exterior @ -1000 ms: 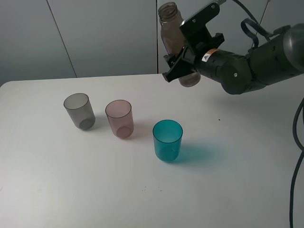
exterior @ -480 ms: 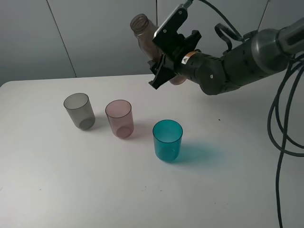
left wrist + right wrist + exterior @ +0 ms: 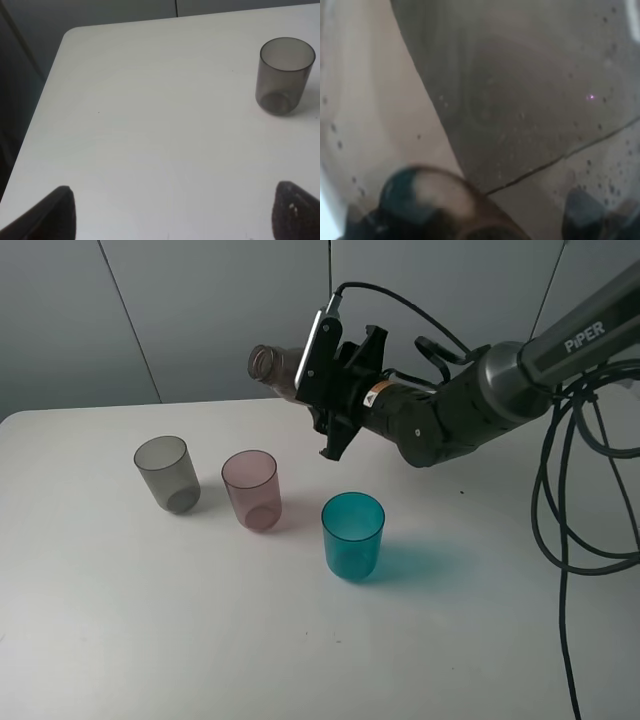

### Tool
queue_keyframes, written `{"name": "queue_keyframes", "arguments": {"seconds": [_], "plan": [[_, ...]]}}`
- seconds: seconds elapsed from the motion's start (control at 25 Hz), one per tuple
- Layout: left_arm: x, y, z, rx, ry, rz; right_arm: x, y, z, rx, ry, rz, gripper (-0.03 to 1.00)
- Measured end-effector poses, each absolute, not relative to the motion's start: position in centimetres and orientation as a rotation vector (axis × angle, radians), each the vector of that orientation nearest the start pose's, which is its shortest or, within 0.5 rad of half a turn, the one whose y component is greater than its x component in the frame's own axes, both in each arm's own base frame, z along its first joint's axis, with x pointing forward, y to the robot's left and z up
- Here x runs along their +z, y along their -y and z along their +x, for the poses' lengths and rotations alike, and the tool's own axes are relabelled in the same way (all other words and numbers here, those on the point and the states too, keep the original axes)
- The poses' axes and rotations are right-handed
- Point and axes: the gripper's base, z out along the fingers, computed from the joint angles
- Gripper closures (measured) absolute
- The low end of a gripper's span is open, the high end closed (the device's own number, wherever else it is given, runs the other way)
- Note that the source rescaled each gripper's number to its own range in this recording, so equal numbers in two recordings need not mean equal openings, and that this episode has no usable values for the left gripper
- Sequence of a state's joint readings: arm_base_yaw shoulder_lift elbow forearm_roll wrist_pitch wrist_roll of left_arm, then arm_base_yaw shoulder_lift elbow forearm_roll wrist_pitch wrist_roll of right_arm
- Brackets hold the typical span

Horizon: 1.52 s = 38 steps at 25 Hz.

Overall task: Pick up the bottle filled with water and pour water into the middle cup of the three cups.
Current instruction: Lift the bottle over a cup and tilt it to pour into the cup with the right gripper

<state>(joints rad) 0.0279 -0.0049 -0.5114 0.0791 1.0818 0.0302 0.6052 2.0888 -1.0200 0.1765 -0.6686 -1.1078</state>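
My right gripper [image 3: 326,392] is shut on the smoky-brown bottle [image 3: 276,364], which lies nearly level in the air, its open mouth pointing left. The mouth hangs above and behind the pink middle cup [image 3: 251,490]. No water shows leaving the mouth. The grey cup [image 3: 166,473] stands left of the pink one, the teal cup [image 3: 352,534] to its right and nearer. In the right wrist view the bottle's wall [image 3: 510,100] fills the picture, speckled with droplets. My left gripper [image 3: 172,215] is open over bare table, the grey cup [image 3: 283,76] ahead of it.
The white table [image 3: 480,590] has a rounded corner and edge [image 3: 45,100] near my left gripper. Black cables [image 3: 558,520] hang at the right side. Grey wall panels stand behind the table.
My right arm has carried the bottle left and down, tipping it from near upright to almost level. The three cups have not moved.
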Motion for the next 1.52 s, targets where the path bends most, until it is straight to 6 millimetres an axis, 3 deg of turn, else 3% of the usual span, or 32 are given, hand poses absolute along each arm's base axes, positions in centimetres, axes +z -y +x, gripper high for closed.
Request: {"name": "queue_keyframes", "arguments": {"seconds": [0.72, 1.52], "plan": [[27.89, -0.61, -0.82, 0.131, -2.049, -0.003, 11.78, -22.91, 34.9, -0.622, -1.134, -1.578, 0.97], [27.89, -0.61, -0.82, 0.131, -2.049, -0.003, 11.88, -22.95, 34.91, -0.721, -1.017, -1.662, 0.97]]}}
